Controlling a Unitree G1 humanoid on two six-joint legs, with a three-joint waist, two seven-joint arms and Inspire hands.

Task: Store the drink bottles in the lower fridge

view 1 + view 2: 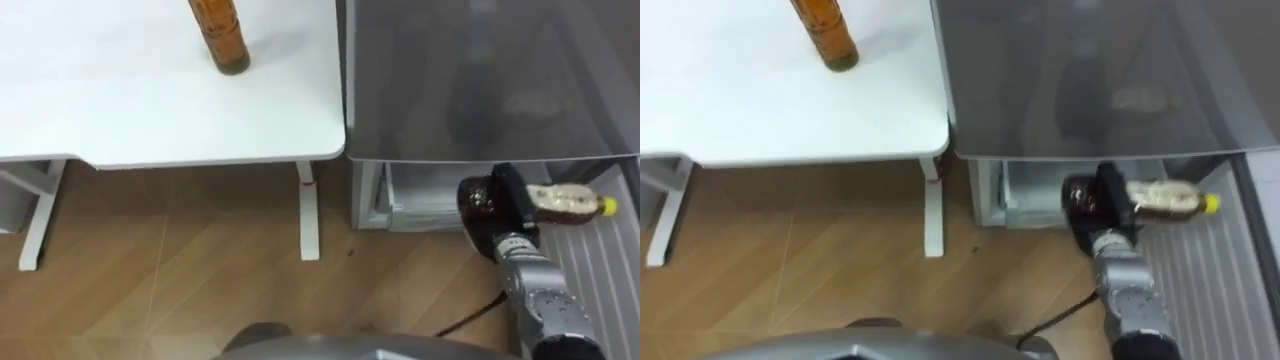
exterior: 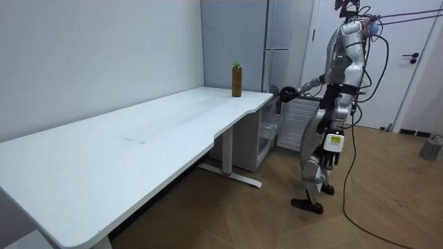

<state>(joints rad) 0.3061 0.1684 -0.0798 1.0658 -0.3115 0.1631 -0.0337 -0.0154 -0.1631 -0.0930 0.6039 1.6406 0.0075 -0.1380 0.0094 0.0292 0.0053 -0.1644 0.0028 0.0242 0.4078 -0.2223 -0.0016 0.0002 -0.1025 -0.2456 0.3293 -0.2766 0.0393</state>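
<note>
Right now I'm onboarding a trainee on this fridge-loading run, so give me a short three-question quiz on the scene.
1. True or false: a brown bottle stands upright on the white table.
2. Which hand grips the yellow-capped bottle? A: left. B: right. C: neither.
3. In the room view, what colour is the brown bottle's cap?

Key: 1 true. 2 B, the right hand, with the bottle lying sideways in it. 3 green.
</note>
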